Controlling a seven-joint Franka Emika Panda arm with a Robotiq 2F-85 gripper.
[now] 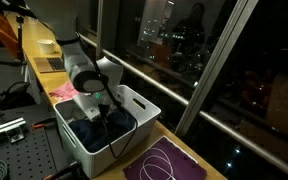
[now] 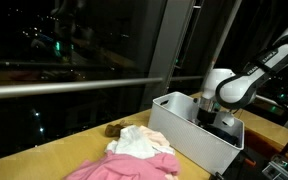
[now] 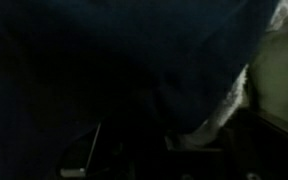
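My gripper (image 1: 97, 108) reaches down into a white basket (image 1: 142, 104) on the wooden counter and sits among dark blue clothing (image 1: 106, 128). It also shows low inside the basket (image 2: 182, 140) in an exterior view, gripper (image 2: 213, 118). The wrist view is almost filled by dark blue cloth (image 3: 114, 60) pressed close to the camera, with a pale basket wall (image 3: 279, 70) at the right. The fingers are lost in the dark, so I cannot tell whether they are open or shut.
A pink garment (image 2: 124, 168) and a white garment (image 2: 139, 142) lie on the counter beside the basket, with a small brown object (image 2: 114, 130) behind them. A purple mat (image 1: 169, 163) with a white cord lies on the basket's other side. A window with a rail (image 1: 174, 85) runs along the counter.
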